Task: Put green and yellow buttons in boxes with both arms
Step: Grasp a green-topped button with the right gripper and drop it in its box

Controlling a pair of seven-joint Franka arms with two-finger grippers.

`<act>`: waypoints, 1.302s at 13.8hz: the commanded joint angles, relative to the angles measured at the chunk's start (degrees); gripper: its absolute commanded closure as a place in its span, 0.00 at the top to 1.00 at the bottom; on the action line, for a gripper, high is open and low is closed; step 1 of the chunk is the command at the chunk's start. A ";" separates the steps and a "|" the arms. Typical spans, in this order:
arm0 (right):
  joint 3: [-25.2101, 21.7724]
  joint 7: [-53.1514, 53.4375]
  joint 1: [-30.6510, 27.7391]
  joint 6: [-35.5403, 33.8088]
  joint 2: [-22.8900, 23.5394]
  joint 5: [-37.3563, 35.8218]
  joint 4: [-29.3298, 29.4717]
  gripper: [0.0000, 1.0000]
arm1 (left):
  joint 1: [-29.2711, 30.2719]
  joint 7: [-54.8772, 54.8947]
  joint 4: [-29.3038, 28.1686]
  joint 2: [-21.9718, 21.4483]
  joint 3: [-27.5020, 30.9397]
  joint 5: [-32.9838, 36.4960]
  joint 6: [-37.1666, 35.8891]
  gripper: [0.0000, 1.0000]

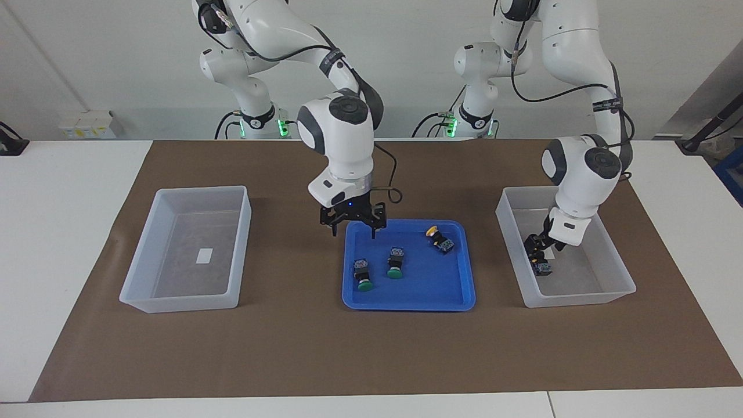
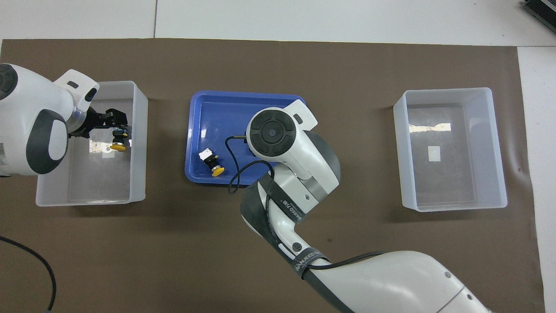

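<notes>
Remotely, from my operator's seat, I watch the left pincer point(image 1: 538, 251) point(image 2: 114, 126) rise up out of the left-end box point(image 1: 580, 299) point(image 2: 139, 130), the bin at the left arm's end of the counter point(image 1: 58, 232). It sits at three o'clock from the blue tray point(image 1: 406, 302) point(image 2: 200, 104) in the facing view. The pincer's fingers stand apart and clamp nothing. One yellow button point(image 1: 544, 267) point(image 2: 117, 143) lies on the box floor below the fingertips.

The right pincer point(image 1: 353, 232) hangs over the tray's edge nearest the robots, at about eleven o'clock of the tray in the facing view. Its fingers are spread wide and empty. From overhead, the right arm's wrist hides it.

Two green buttons point(image 1: 364, 276) lie side by side on the tray, caps pointing away from the robots, around nine o'clock from the tray's centre in the facing view. The second yellow button point(image 1: 439, 239) point(image 2: 212, 161) lies on its side near the tray's one o'clock corner in that view, well apart from the green pair.

The right-end box point(image 1: 174, 305) point(image 2: 451, 206), at nine o'clock from the tray in the facing view, holds only a small white label point(image 1: 205, 256). Tray and boxes all sit on a brown mat point(image 1: 290, 348).
</notes>
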 commanded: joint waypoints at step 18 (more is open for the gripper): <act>-0.42 2.83 -0.28 7.26 -1.91 -2.77 -4.06 0.00 | -4.88 -29.36 12.09 0.64 -0.18 -6.70 -17.20 1.00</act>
